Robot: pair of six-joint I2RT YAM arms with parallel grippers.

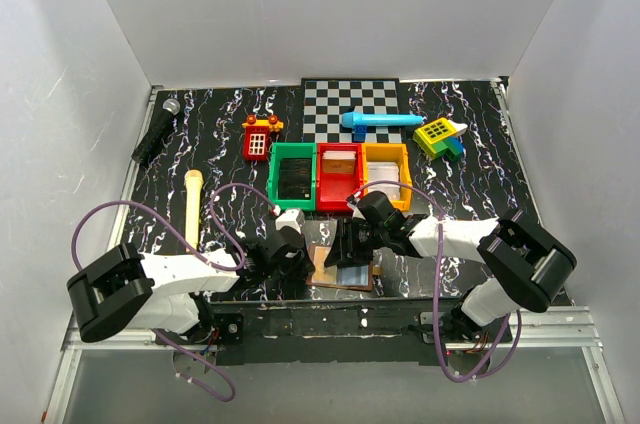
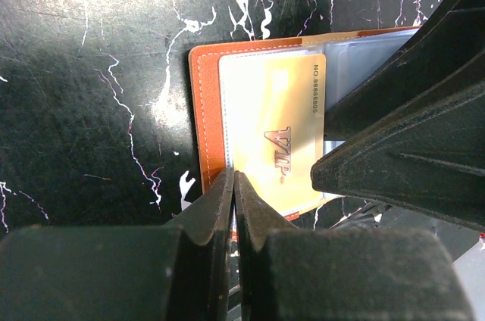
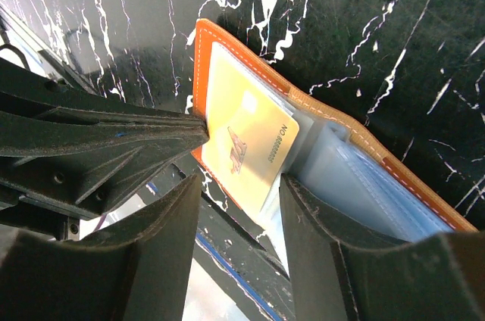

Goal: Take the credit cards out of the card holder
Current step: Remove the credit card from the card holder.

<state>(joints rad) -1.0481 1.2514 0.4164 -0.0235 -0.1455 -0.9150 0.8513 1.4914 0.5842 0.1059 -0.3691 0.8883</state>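
The card holder (image 1: 345, 272) lies open near the table's front edge, orange-brown outside (image 2: 206, 109) with pale blue-grey sleeves. A gold credit card (image 2: 276, 132) marked VIP sits in its left clear sleeve. My left gripper (image 1: 303, 256) is shut, its tips (image 2: 233, 175) meeting at the holder's near left edge; whether they pinch it does not show. My right gripper (image 3: 241, 185) is open, straddling the near corner of the gold card (image 3: 246, 143), with one finger (image 3: 326, 245) against the stacked sleeves. Its fingers (image 2: 394, 154) cover the holder's right half in the left wrist view.
Green (image 1: 293, 176), red (image 1: 339, 176) and orange (image 1: 386, 174) bins stand in a row just behind the grippers. Further back lie a checkered mat (image 1: 350, 104), a blue tool (image 1: 380, 121), a red toy (image 1: 260, 137), a block toy (image 1: 440, 137), a microphone (image 1: 157, 131) and a cream stick (image 1: 192, 206).
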